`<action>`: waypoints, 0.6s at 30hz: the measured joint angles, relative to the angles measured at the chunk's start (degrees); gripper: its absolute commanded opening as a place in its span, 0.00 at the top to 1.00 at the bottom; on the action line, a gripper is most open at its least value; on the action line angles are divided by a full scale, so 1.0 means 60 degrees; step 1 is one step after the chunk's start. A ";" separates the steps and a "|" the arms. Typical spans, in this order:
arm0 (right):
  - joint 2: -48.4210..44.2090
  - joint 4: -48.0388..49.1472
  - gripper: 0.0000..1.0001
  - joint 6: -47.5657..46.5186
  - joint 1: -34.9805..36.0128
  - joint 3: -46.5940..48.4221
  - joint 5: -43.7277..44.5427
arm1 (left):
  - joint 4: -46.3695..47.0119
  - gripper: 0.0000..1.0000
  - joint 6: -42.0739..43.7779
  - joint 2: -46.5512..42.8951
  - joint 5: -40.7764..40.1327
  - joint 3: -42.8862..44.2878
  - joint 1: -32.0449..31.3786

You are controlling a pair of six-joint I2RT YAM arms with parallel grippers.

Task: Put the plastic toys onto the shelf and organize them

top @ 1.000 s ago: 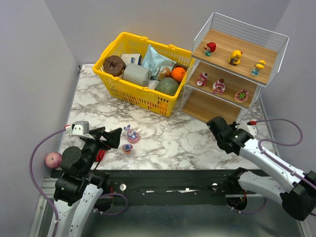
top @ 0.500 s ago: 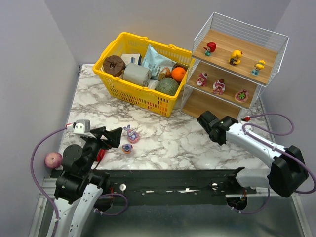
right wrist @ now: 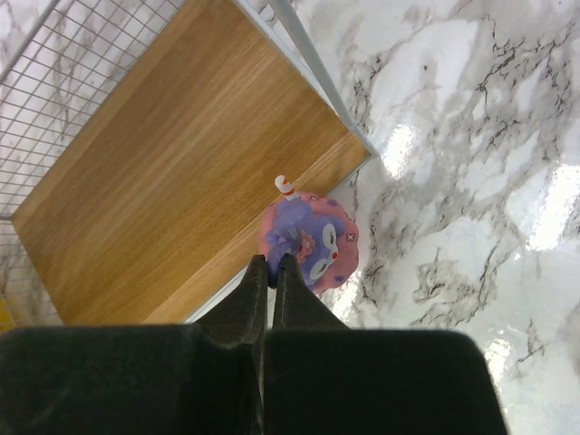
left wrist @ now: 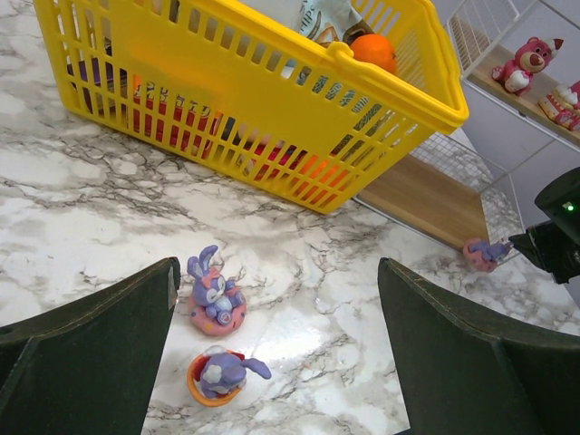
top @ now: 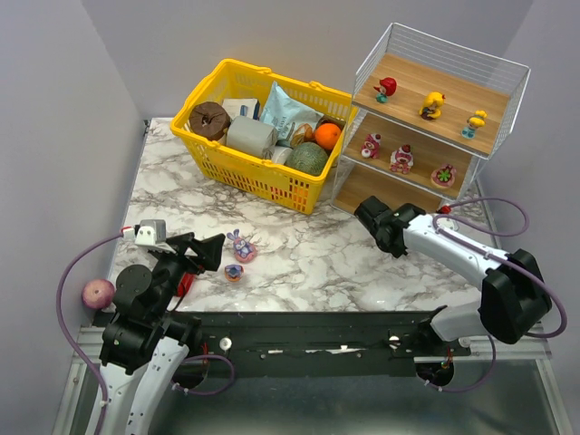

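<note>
The shelf (top: pixel 373 194) stands at the back right, with a red figure (top: pixel 387 88) and two yellow ducks (top: pixel 433 104) on top and three red-pink figures (top: pixel 401 159) on the middle board. My right gripper (right wrist: pixel 272 261) is shut on a pink and purple bunny (right wrist: pixel 313 240), held just over the front edge of the bottom board (right wrist: pixel 181 172). My left gripper (left wrist: pixel 276 304) is open and empty above the table. Below it stand a purple bunny on a pink ring (left wrist: pixel 214 294) and a purple bunny in an orange cup (left wrist: pixel 217 376).
A yellow basket (top: pixel 263 177) full of groceries stands left of the shelf, at the back middle. A pink ball (top: pixel 97 293) lies off the table's left front corner. The marble table (top: pixel 308 258) lies between the two arms.
My right gripper has moved only a little and still holds the bunny at the front of the bottom shelf. The left arm has not moved.
</note>
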 measured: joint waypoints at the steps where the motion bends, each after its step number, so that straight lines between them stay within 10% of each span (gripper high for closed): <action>1: 0.0087 0.0015 1.00 0.0000 -0.0018 0.0000 0.0000 | 0.0004 0.01 -0.0004 0.0011 0.0000 0.0000 0.0000; 18: 0.0346 0.0914 1.00 0.0004 -0.0146 -0.0426 0.0506 | 0.0000 0.01 -0.0007 0.0106 0.0000 0.0000 0.0000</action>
